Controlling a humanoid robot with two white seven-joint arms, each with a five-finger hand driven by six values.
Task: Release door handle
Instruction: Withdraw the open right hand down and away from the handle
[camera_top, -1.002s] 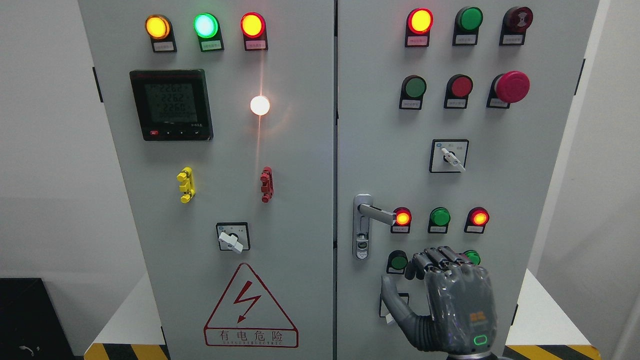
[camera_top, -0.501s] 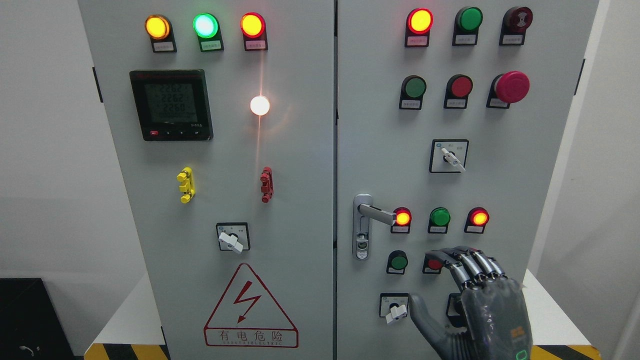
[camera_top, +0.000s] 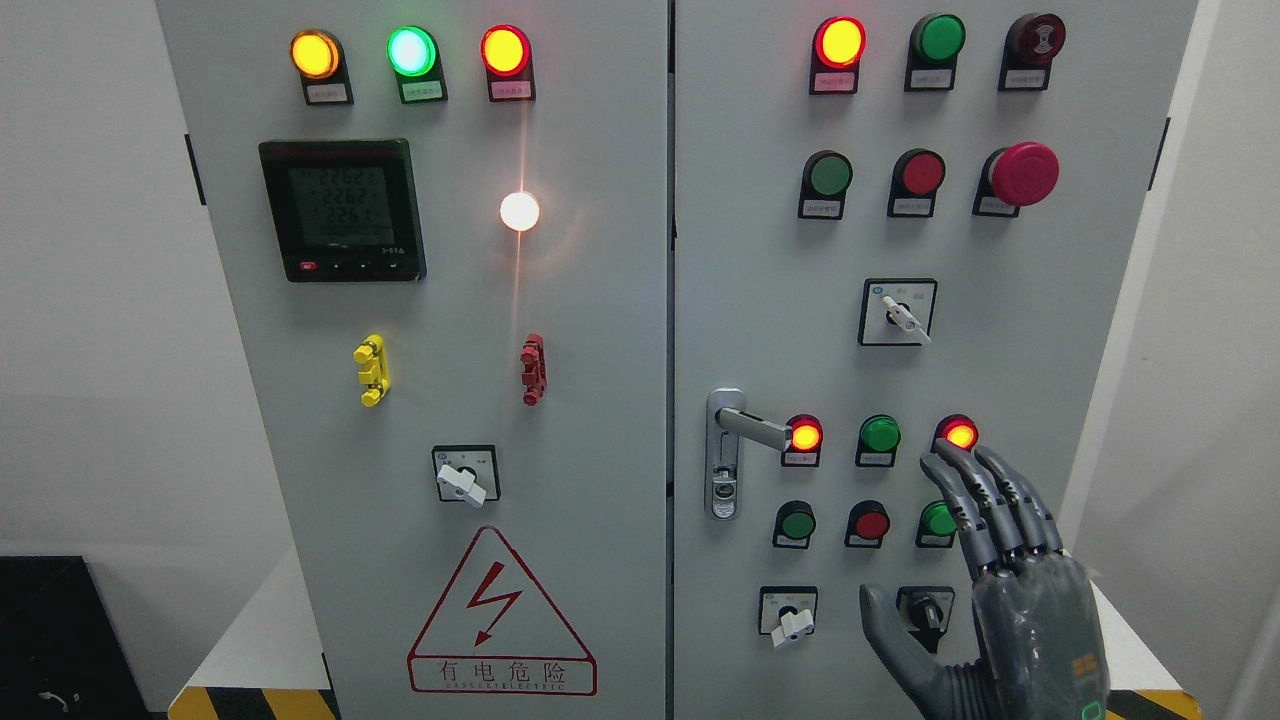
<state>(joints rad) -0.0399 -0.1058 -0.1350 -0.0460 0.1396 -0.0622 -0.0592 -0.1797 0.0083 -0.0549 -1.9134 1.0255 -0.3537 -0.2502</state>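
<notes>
Now right hand (camera_top: 1010, 590) fingers (camera_top: 975, 490) spread, door handle (camera_top: 752, 428) well apart, leftward

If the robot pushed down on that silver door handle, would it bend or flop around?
Probably not. The door handle looks like solid metal, so it likely stays stiff. It sits on a plate at one end, so it would likely swing down. Its shiny surface may be slippery. The right hand is open, apart from it.

walls (camera_top: 80, 300): plain white | floor edge: yellow-black hazard tape (camera_top: 255, 702) | lower left: black box (camera_top: 45, 630)
</notes>
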